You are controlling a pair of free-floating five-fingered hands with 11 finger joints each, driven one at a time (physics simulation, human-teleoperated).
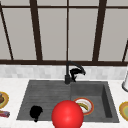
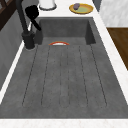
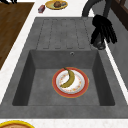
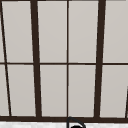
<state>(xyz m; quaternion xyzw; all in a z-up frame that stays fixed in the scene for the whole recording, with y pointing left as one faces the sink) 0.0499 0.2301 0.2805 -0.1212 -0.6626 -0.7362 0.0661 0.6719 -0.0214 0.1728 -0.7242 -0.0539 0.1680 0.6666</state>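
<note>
My right hand [image 1: 76,72] hangs beside the black faucet [image 1: 68,72] at the back of the sink, just under its curved spout. In the right side view this hand [image 3: 103,28] has its fingers pointing straight down next to the faucet base [image 3: 100,44], curled round nothing. In the left side view the same hand [image 2: 32,13] sits by the faucet column [image 2: 25,27]. My left hand [image 1: 35,112] floats at the front left edge of the sink [image 1: 27,100]. A red-rimmed plate [image 3: 82,88] with a banana [image 3: 68,78] lies in the basin.
A large red ball [image 1: 67,115] fills the low centre of the front view and covers part of the plate [image 1: 88,103]. Yellow plates with food stand on the counter at left [image 1: 3,99] and right [image 1: 123,110]. A white jar [image 1: 125,83] stands at the back right. A window is behind.
</note>
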